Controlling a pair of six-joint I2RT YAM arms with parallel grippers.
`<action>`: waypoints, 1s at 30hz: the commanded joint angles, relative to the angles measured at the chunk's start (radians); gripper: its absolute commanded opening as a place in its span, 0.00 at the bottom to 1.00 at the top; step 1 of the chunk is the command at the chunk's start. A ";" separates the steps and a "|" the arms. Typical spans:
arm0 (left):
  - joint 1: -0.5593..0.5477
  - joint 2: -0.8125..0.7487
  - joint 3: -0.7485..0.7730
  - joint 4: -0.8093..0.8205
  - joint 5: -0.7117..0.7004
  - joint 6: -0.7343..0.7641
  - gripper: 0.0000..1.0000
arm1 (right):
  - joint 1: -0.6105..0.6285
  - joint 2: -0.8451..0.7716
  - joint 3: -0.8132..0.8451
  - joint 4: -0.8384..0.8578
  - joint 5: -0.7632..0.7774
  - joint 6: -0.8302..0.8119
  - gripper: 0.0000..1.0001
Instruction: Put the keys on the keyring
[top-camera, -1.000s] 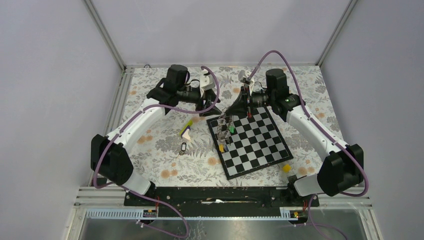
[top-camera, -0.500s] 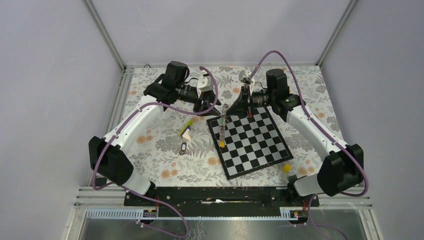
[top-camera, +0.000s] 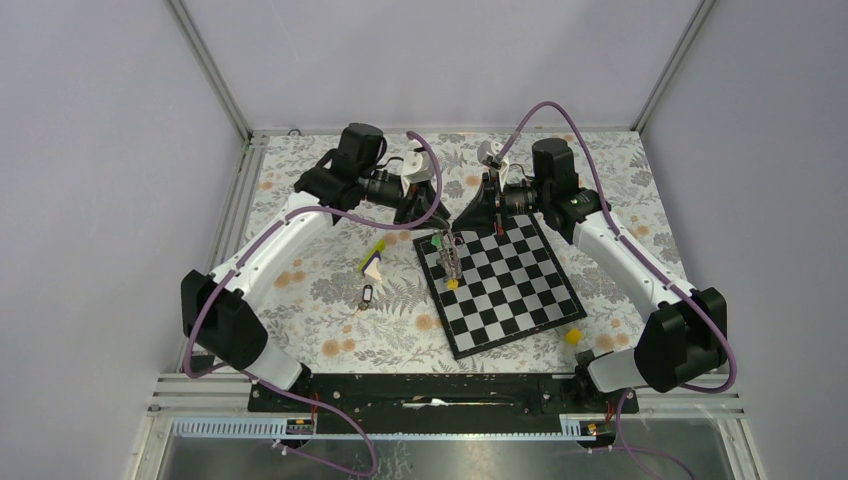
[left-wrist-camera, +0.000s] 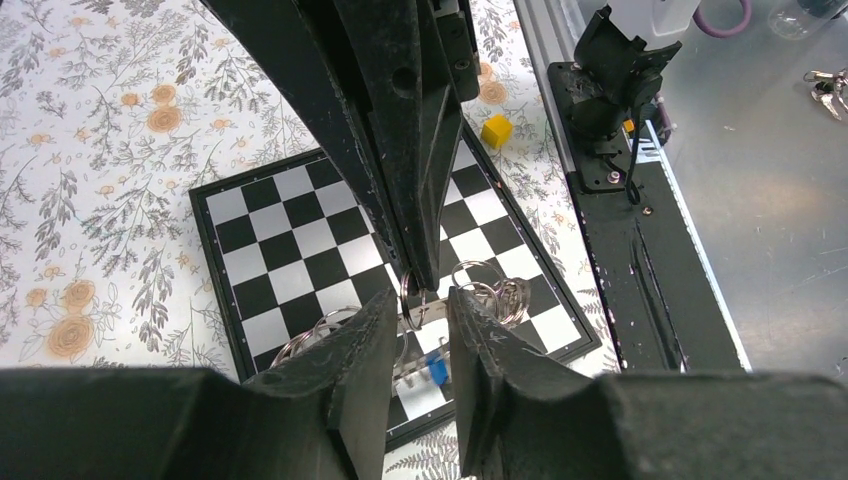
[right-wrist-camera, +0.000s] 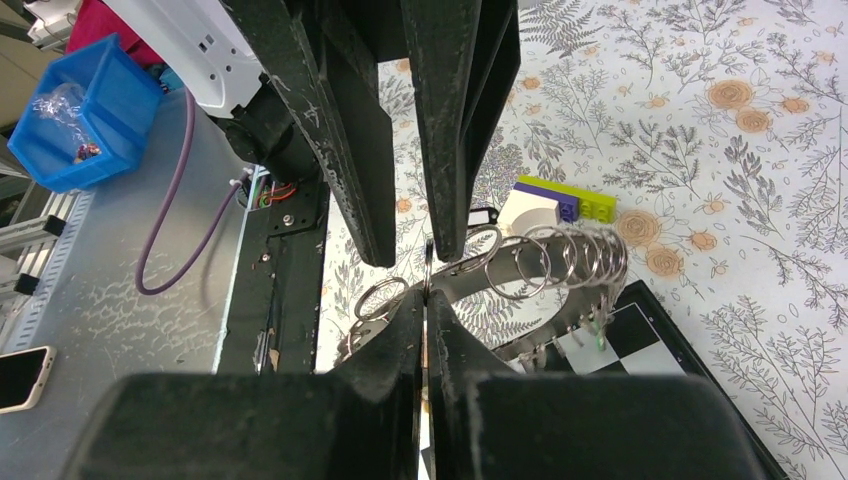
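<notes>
The keyring (top-camera: 447, 256), a grey coil-rimmed ring, hangs over the far left corner of the chessboard (top-camera: 515, 295). The green key (top-camera: 437, 241), the yellow key (top-camera: 452, 284) and the blue key (left-wrist-camera: 437, 370) hang from it. My right gripper (right-wrist-camera: 427, 298) is shut on the ring's rim. My left gripper (left-wrist-camera: 420, 302) is open, its jaws standing either side of a small loop on the ring, just below the right fingers (left-wrist-camera: 415, 200). The black key (top-camera: 367, 296) lies on the floral cloth left of the board.
A lime-and-white wedge (top-camera: 373, 262) lies just beyond the black key. A small yellow block (top-camera: 572, 337) sits off the board's near right corner. The two arms meet closely at the far middle of the table.
The keyring has turned in the right gripper and its keys have swung. The left gripper has shifted a little to the right, closer to the ring.
</notes>
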 joint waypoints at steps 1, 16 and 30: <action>-0.008 0.010 0.012 0.044 0.022 -0.005 0.30 | -0.004 -0.041 0.000 0.058 -0.030 0.001 0.00; -0.008 -0.006 -0.025 0.045 -0.019 0.017 0.13 | -0.006 -0.041 -0.004 0.058 -0.026 -0.002 0.00; -0.028 -0.024 0.057 -0.110 -0.197 0.017 0.00 | -0.009 -0.051 -0.014 0.063 0.050 0.000 0.12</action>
